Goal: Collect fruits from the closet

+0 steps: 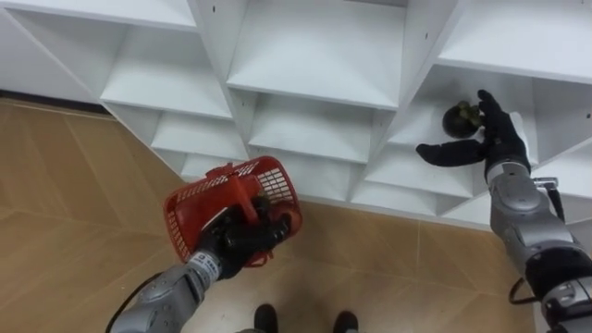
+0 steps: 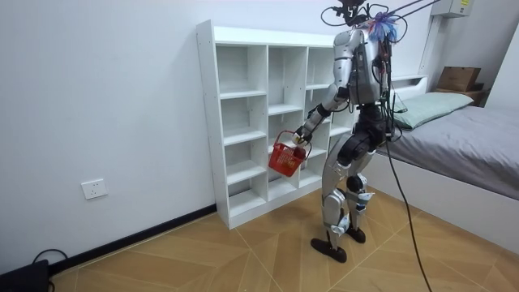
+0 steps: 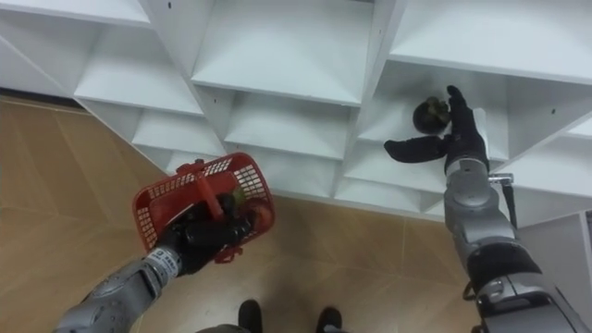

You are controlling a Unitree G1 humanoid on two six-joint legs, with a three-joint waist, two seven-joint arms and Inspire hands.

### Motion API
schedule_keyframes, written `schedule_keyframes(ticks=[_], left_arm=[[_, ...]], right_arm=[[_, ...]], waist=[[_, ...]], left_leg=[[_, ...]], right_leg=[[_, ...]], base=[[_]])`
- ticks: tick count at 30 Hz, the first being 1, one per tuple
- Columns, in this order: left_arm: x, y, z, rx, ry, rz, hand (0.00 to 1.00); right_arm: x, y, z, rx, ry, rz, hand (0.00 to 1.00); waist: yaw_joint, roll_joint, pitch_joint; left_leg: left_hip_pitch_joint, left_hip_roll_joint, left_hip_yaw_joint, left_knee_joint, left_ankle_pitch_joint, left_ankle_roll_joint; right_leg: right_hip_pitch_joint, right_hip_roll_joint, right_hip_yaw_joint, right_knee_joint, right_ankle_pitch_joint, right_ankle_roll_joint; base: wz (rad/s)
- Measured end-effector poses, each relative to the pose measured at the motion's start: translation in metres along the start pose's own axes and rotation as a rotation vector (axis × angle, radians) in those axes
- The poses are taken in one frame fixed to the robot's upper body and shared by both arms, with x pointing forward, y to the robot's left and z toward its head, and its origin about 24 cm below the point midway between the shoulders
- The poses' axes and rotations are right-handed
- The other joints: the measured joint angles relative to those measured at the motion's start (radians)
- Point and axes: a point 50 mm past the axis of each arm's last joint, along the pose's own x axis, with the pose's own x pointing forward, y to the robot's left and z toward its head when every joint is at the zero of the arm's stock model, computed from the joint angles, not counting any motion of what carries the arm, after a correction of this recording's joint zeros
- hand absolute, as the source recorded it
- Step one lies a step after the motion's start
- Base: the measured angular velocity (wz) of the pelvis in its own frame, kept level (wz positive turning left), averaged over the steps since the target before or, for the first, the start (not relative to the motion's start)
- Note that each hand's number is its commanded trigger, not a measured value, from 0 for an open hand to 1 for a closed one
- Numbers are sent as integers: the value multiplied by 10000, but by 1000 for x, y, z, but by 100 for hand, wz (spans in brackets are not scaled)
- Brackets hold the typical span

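Where fruit (image 1: 460,117) sits, hand (image 1: 495,139) (right) hovers.

A white closet (image 2: 243,122) of open shelves is being shown right in front of the right hand (image 1: 495,139), backed by a plain white wall (image 2: 105,97), while a pale wooden floor (image 1: 74,185) is being seen beneath the left hand (image 1: 242,239) and a grey-covered bed (image 2: 470,138) off to the robot's side.

A white open shelf unit (image 1: 314,65) of square compartments stands on a wooden floor (image 1: 65,203), against the wall. One dark round fruit (image 1: 460,117) sits on a board in its right column.
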Motion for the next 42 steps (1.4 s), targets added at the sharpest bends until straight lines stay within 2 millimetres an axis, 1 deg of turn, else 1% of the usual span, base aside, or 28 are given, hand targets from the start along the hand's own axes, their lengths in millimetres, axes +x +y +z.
schedule_keyframes(ticks=[5, 9, 13, 16, 23, 30, 36, 42], left_arm=[[1, -2, -1, -48, -6, -40, 100], [1, -3, -1, -54, 6, -63, 100], [1, -2, -1, -51, 3, -57, 100], [1, -2, -1, -52, 0, -59, 100], [1, -2, -2, -88, -2, 127, 100], [2, -3, -3, -147, 31, 294, 100], [2, -3, -2, -512, -63, 312, 100], [4, -6, -3, -615, -92, 227, 100]], right_arm=[[0, -7, -1, -139, 12, -628, 100], [0, -7, -2, -152, 88, -717, 100], [0, -4, -2, -119, 173, -631, 100], [-1, 0, -3, -48, 180, -478, 100], [-1, 1, -5, 564, 516, -484, 100], [0, 1, -4, 696, 555, -534, 100], [0, -1, -8, 1401, 850, -646, 100], [0, -2, -8, 1777, 856, -665, 100]], waist=[[11, -45, 3], [12, -84, 9], [31, -138, 32], [37, -151, 27], [70, -155, 24], [69, -146, 19], [105, -133, 14], [55, -118, 9]], left_leg=[[0, 7, 13, -8, 0, 0], [-1, 13, 13, -18, 1, -2], [-5, 6, 12, -14, 1, -2], [-3, 5, 5, 0, 2, -1], [-1, 3, -3, 5, 11, 11], [10, 10, -6, 4, 11, 12], [9, 23, -22, 8, 10, 11], [6, 1, -95, -15, 11, 12]], right_leg=[[0, 8, 4, 3, 0, 0], [10, 21, 4, -2, 0, 0], [11, 14, 4, -16, -2, 3], [30, 11, -5, -19, -2, 4], [51, -2, -45, -94, 5, 6], [112, 16, -57, -178, 37, 20], [115, 25, -77, -173, 39, 14], [151, 29, -112, -151, 42, 17]], base=[[0], [0], [0], [0], [0], [0], [0], [2]])
